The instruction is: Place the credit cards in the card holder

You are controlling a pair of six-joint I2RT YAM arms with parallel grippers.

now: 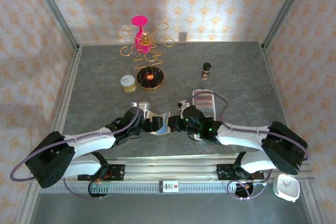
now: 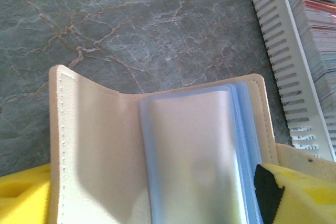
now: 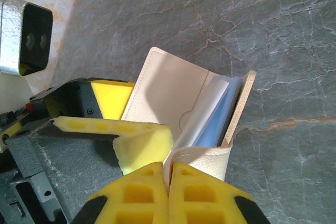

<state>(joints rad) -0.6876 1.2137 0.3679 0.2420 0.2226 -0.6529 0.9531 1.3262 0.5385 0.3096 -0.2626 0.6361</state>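
Your card holder (image 1: pixel 161 123) is at the near-centre of the grey marbled table (image 1: pixel 241 72), right betw. the two grippers. From the left wrist cam you see it (image 2: pixel 100 156) spread open: beige covers left & right, w/ a stack of pale bluish clear sleeves betw. them, nearer the right cover. From the right wrist cam it (image 3: pixel 173 87) stands partly folded, w/ the sleeves fanned inside.

Your right gripper (image 3: pixel 169 174) is closed tight on the holder's beige flap at the near edge. The yellow pads meet w/ just the thin flap betw. them. From above it (image 1: pixel 184 113) sits on the holder's right side.

Your left gripper (image 2: pixel 157 195) has its jaws spread wide, w/ one yellow fingertip at each lower corner of its own view and the holder betw. them. The right fingertip (image 2: pixel 294 192) overlaps the holder's right edge. Can't tell if either pad actually presses on it. From above it (image 1: pixel 143 121) is at the holder's left side.

The credit cards (image 1: pixel 206 100) stand packed on edge in a row in a long white slotted tray (image 1: pixel 195 94), just beside the holder on the right & a bit further back. Left wrist cam shows their coloured edges (image 2: pixel 320 19) and the tray's slots (image 2: pixel 286 61).

Further back: small jar (image 1: pixel 127 82), round gold-rimmed dish (image 1: pixel 150 78), gold wire stand w/ pink top (image 1: pixel 140 38), small dark bottle (image 1: pixel 206 70). A white clock (image 1: pixel 286 187) is off the near-right corner.
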